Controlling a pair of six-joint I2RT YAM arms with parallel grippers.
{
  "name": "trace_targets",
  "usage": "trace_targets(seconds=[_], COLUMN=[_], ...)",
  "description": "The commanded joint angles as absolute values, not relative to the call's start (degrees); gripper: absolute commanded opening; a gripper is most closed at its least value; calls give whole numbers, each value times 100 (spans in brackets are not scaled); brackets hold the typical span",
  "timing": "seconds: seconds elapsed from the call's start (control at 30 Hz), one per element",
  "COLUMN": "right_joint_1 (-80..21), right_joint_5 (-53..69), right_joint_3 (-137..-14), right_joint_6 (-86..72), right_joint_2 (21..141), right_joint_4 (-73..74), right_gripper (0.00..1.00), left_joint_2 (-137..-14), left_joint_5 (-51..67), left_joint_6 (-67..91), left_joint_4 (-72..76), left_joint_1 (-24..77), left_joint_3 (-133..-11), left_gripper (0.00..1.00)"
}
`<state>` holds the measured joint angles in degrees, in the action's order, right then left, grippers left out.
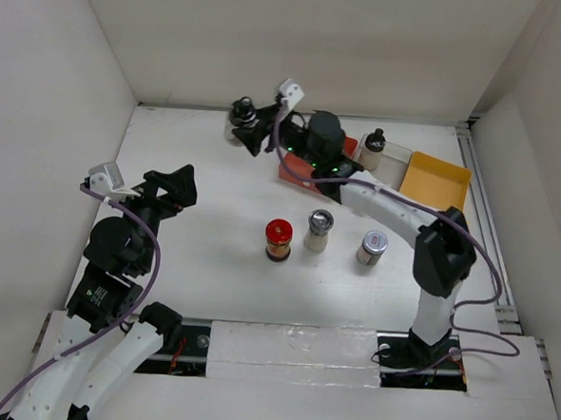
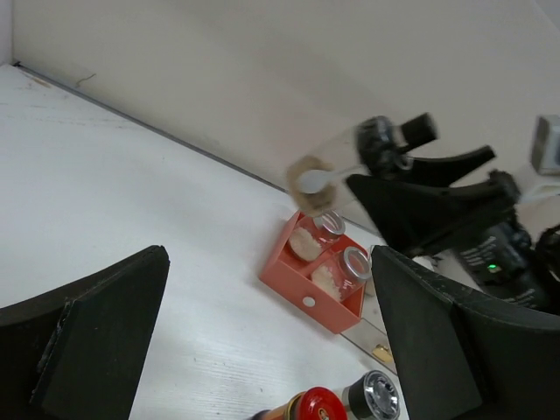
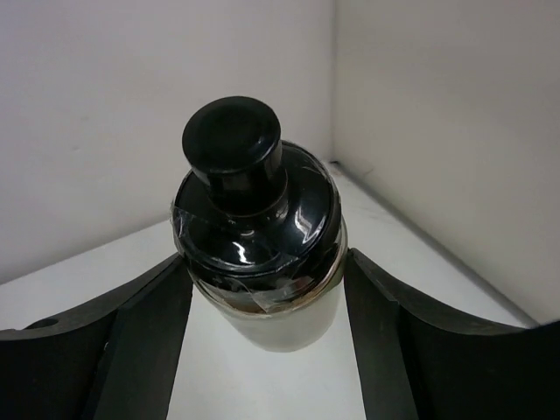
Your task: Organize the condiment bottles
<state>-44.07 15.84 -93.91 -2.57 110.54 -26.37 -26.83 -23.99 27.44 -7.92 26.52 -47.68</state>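
Right tool [image 1: 249,124] is closed on a black-capped bottle [image 3: 254,219] with pale contents, clamped at the body between both fingers [image 3: 114,350]. The bottle is held near the far wall, just left of the red tray [image 2: 306,293]. In the left wrist view it is seen raised and tilted, blurred. Left tool [image 1: 174,189] is wide open and empty, well apart from the bottles. From above, the red tray is mostly hidden by the right arm; two tray jars [image 2: 353,262] with silver lids are shown only by the left wrist. A red-lidded jar [image 1: 278,238], silver-lidded jar [image 1: 318,229] and second silver-lidded jar [image 1: 373,246] are stood in a row mid-surface [image 1: 191,271]. A second black-capped bottle [image 1: 373,147] is seen in the clear tray [image 1: 395,162], beside the yellow tray [image 1: 435,181].
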Motion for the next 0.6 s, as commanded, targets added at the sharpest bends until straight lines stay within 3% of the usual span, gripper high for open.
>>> trace_targets(seconds=[0.0,0.3,0.57], right_joint_1=[-3721,-2181,-1266], right_joint_5=[1293,650,141], right_joint_3=[-8651,-6093,-5344], right_joint_6=[-220,-44,-44], right_joint_2=[10329,8334,8112], right_joint_4=[-3217,-3146,-3085], right_gripper=[58,58,58], left_joint_2=[-2663,-2769,-2874], left_joint_5=[-2347,-2232,-2232], left_joint_6=[2654,2654,2707], left_joint_4=[-519,-519,-519], left_joint_1=[2637,2637,2637], left_joint_3=[-4790,-4790,-4790], left_gripper=[97,96,96])
